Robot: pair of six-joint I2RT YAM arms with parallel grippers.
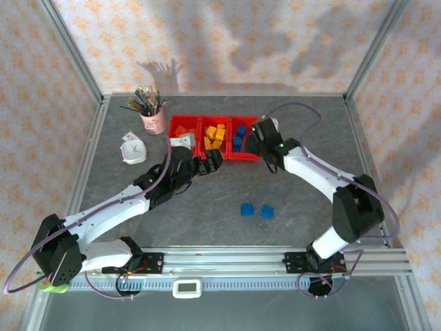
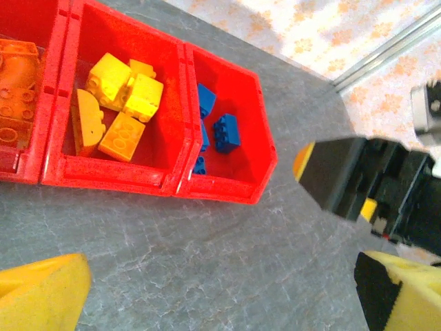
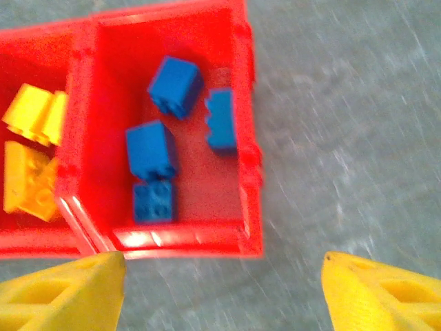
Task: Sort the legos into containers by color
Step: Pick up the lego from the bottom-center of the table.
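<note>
**Right end effector (image 3: 224, 293) open and empty over the blue bin (image 3: 251, 158); two loose blue bricks (image 1: 247, 209) (image 1: 267, 212) lie on the table (image 1: 207, 221)**

Its yellow fingertips (image 3: 62, 289) stand well apart with nothing between them, just in front of the bin's near rim. The left end effector (image 2: 220, 296) is spread to its widest, also empty, over bare table in front of the yellow bin (image 2: 117, 183).

The three red bins sit joined in a row. Orange pieces fill the orange bin (image 2: 27, 176), yellow bricks (image 2: 127, 93) the middle one, and four blue bricks (image 3: 150, 148) the right one. The two loose bricks lie side by side, just apart, between the arms and well clear of the bins.

They look like hard, smooth plastic, so they are probably very light, stiff and not fragile, but slippery under a skewed pinch. The sensible hold is across two flat opposite side walls, low on the body, rather than over the studs.

The table is a flat grey, stone-patterned sheet with little give. Aluminium posts and panels papered with an orange flower pattern enclose it. A pink cup of brushes (image 1: 155, 121) and a small white dial (image 1: 133, 150) stand to the left of the bins, out of the working path.
</note>
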